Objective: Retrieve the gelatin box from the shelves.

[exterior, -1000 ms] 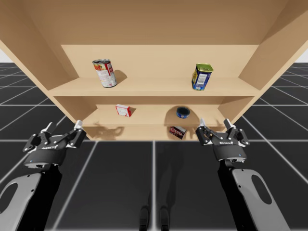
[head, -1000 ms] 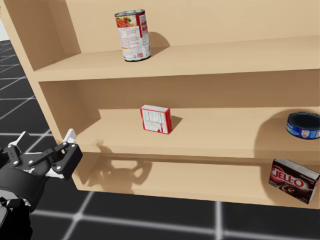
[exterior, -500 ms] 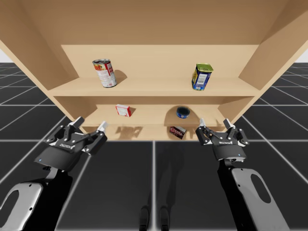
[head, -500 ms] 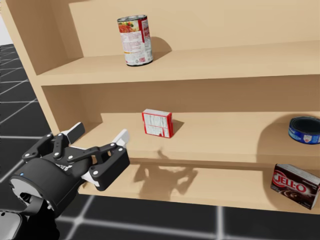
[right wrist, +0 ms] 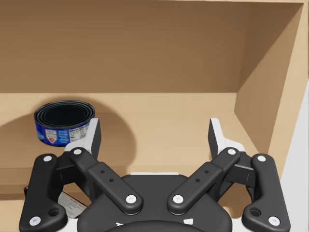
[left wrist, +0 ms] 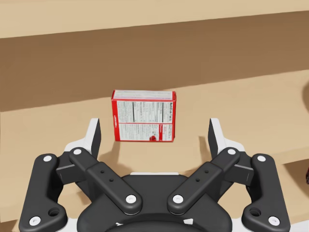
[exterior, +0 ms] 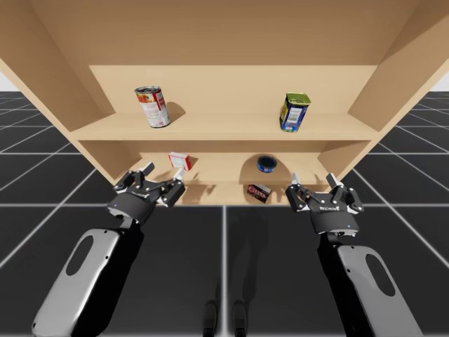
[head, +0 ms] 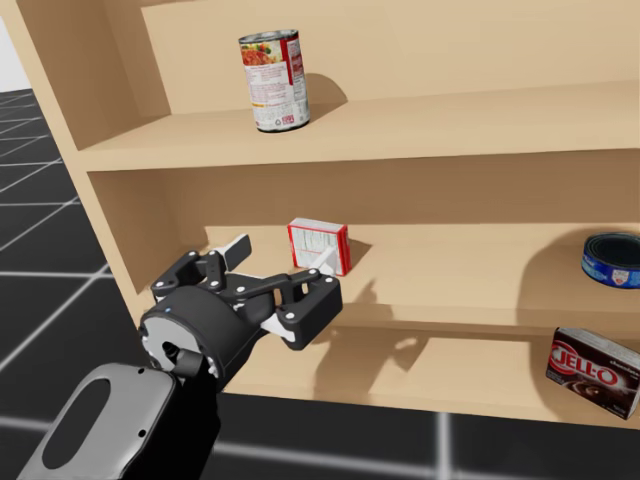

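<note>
A small red-and-white box (exterior: 179, 161) (head: 319, 246) stands upright on the middle shelf (head: 450, 318), left of centre. My left gripper (exterior: 163, 170) (head: 282, 255) is open at that shelf's front edge, its fingers pointing at the box. In the left wrist view the box (left wrist: 144, 122) stands just ahead of the open left gripper (left wrist: 154, 133), apart from both fingers. My right gripper (exterior: 312, 180) (right wrist: 154, 130) hangs open in front of the shelves' lower right, holding nothing. A dark brown-and-red box (exterior: 259, 192) (head: 592, 370) lies on the bottom shelf.
A red-labelled can (exterior: 152, 106) (head: 274, 80) and a blue-and-yellow can (exterior: 295, 112) stand on the top shelf. A flat blue can (exterior: 266, 163) (right wrist: 63, 122) sits on the middle shelf at the right. Wooden side walls close in the shelves.
My left arm has swung in from the far left and forward to the middle shelf, ending right before the red-and-white box. My head has turned slightly. The right arm has stayed put.
</note>
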Robot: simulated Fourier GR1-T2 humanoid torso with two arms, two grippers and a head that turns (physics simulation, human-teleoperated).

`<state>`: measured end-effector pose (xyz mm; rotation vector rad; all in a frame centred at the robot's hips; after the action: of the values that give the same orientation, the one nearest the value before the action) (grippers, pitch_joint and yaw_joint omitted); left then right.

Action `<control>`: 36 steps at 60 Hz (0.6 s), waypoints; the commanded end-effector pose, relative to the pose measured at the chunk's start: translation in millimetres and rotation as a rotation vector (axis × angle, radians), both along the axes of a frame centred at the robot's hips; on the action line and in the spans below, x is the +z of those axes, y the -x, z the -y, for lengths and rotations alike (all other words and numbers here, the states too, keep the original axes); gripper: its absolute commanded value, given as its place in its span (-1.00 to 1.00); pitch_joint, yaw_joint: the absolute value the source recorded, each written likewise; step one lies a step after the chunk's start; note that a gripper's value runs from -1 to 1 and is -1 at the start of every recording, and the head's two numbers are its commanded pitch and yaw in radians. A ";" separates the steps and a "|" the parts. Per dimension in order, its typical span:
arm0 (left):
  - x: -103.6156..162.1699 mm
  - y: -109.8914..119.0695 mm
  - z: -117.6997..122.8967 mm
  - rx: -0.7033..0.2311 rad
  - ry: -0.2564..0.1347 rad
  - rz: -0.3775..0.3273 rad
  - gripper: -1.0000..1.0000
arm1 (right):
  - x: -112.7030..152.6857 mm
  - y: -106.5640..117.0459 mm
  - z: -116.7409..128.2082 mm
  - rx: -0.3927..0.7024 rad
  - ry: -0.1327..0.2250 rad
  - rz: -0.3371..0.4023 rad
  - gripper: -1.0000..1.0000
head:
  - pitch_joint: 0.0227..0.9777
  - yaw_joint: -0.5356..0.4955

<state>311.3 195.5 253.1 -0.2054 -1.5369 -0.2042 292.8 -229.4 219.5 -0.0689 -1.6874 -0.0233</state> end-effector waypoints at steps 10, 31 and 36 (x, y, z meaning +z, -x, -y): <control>-12.2 -39.5 12.4 0.024 0.006 -0.034 -1.00 | 0.3 0.1 0.5 -0.002 0.006 0.003 -1.00 | 0.10 0.51; -24.4 -78.1 16.1 0.056 0.018 -0.050 -1.00 | 0.1 -0.4 1.6 -0.026 0.022 0.013 -1.00 | 0.10 0.50; -27.0 -88.9 19.2 0.064 0.016 -0.056 -1.00 | 0.0 -0.5 1.9 -0.030 0.023 0.014 -1.00 | 0.10 0.50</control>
<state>383.1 178.9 231.3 -0.1776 -1.4961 -0.1473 293.1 -230.2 219.5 -0.1000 -1.6975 -0.0235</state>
